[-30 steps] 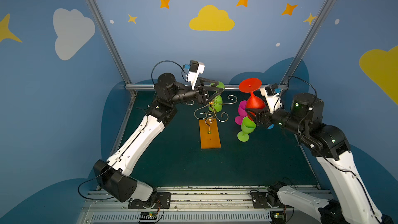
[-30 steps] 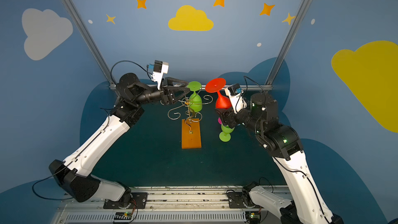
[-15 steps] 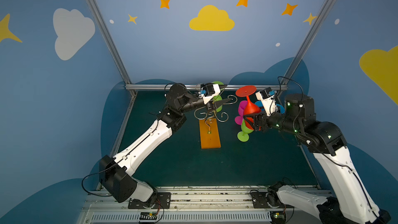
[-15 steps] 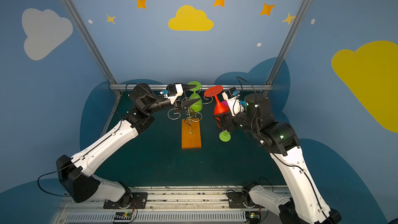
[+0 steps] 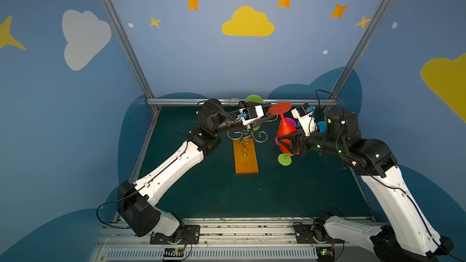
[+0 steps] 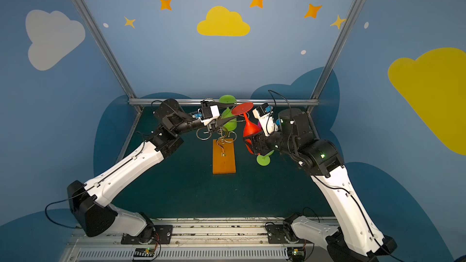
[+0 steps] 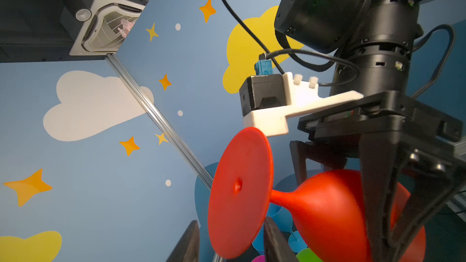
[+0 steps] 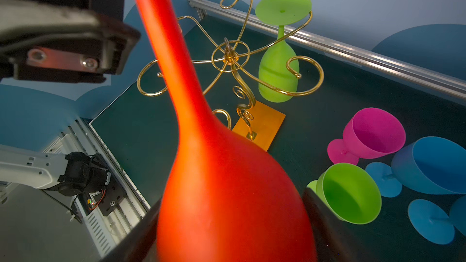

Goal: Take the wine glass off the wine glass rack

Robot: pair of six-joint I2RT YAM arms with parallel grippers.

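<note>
Right wrist view is mostly filled by the red wine glass [image 8: 227, 185], blurred by closeness, its foot running out of frame. The right gripper [image 8: 227, 223] pinches the bowl, and only slivers of its dark fingers show on either flank. Behind the stem stands the wine glass rack [image 8: 229, 56]. The stem covers parts of its scroll arms, so whether glass and wire are apart cannot be told here. A green glass [image 8: 278, 71] hangs upside down from one arm.

In both top views the red wine glass is held foot-up just right of the rack, toward the far edge of the worktop [image 5: 227, 197]. Its foot sits near a scroll tip, and contact is too fine to judge.

The left gripper [image 7: 231, 220] has its fingers spread, cropped in the left wrist view, with the red foot's rim showing between them. Touch cannot be made out. Its camera mount covers much of the rack's top in both top views.

Toward the far right corner a pink glass [image 8: 373, 132], a second green glass [image 8: 350, 192] and a cropped blue glass [image 8: 433, 165] sit on the worktop, largely hidden from above.
</note>
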